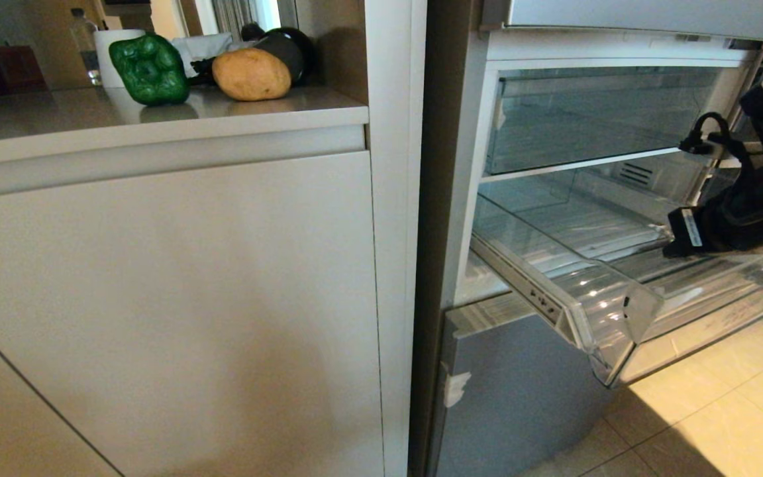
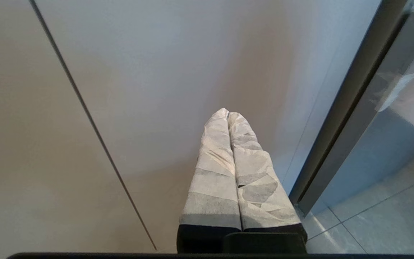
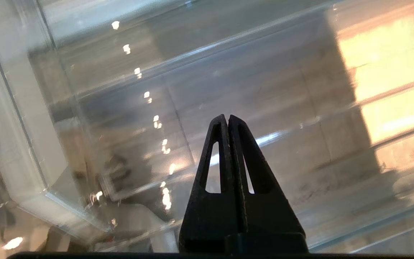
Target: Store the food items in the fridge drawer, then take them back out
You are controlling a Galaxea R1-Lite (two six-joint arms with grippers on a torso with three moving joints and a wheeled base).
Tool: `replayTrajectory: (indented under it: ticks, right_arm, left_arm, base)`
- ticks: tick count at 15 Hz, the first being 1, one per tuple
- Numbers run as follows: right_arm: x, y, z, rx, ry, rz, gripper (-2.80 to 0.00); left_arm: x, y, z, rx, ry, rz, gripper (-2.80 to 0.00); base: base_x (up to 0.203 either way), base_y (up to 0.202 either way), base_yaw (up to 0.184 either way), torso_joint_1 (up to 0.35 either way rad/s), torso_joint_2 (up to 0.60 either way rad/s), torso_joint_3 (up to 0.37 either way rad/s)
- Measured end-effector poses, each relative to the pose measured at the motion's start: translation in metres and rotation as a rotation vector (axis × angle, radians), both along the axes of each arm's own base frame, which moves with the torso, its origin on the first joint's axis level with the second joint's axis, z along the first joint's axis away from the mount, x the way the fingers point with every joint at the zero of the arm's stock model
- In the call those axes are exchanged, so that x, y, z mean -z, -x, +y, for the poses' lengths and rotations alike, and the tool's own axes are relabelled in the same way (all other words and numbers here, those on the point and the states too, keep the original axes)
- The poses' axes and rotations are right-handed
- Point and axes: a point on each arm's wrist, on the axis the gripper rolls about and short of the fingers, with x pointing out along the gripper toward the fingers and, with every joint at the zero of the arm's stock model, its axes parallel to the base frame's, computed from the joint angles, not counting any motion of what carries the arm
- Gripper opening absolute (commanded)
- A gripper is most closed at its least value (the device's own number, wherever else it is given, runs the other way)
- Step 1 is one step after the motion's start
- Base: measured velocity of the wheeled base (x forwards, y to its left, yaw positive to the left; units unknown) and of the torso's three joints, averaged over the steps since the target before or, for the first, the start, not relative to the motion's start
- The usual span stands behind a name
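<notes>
On the countertop at the far left sit the dark-green bell pepper (image 1: 150,69) and, beside it, the tan potato (image 1: 251,74). The clear fridge drawer (image 1: 610,311) stands pulled out, with nothing lying in the part I can see. My right arm (image 1: 739,222) reaches in from the right over the drawer. In the right wrist view the right gripper (image 3: 227,117) is shut on nothing above the drawer's ribbed bottom (image 3: 282,82). The left gripper (image 2: 228,113), with white-wrapped fingers (image 2: 214,172), is shut and hangs low in front of the cabinet door, holding nothing.
A flat-fronted clear drawer (image 1: 593,119) sits shut above the open one. A white cup (image 1: 113,46) and a dark appliance (image 1: 285,46) stand behind the food. The white cabinet front (image 1: 169,298), a silver lower fridge door (image 1: 520,391) and tiled floor (image 1: 719,411) lie below.
</notes>
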Motion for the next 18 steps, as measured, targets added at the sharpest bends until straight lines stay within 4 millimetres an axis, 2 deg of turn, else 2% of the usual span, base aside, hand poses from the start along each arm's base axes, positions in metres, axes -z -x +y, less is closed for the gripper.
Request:
replayTrajectory:
  ticks: [6,10,12,15,18]
  right_arm:
    - [-0.017,0.041,-0.002,-0.029,0.028,0.018,-2.8]
    - [-0.027,0.047,-0.002,-0.038,-0.007,-0.101,-2.8]
    - [-0.032,0.059,-0.001,-0.063,-0.042,-0.181,-2.8]
    - [-0.038,0.103,-0.002,-0.091,-0.066,-0.277,-2.8]
    - [-0.037,0.169,-0.005,-0.096,-0.067,-0.381,-2.8]
  left_arm:
    - [0.0,0.0,0.0,0.0,0.0,0.0,-2.8]
    - [0.0,0.0,0.0,0.0,0.0,0.0,-2.8]
    - [0.0,0.0,0.0,0.0,0.0,0.0,-2.8]
    - [0.0,0.0,0.0,0.0,0.0,0.0,-2.8]
    - [0.0,0.0,0.0,0.0,0.0,0.0,-2.8]
  base:
    - [0.0,0.0,0.0,0.0,0.0,0.0]
    - [0.0,0.0,0.0,0.0,0.0,0.0]
    - [0.0,0.0,0.0,0.0,0.0,0.0]
    - [0.0,0.0,0.0,0.0,0.0,0.0]
    - [0.0,0.0,0.0,0.0,0.0,0.0]
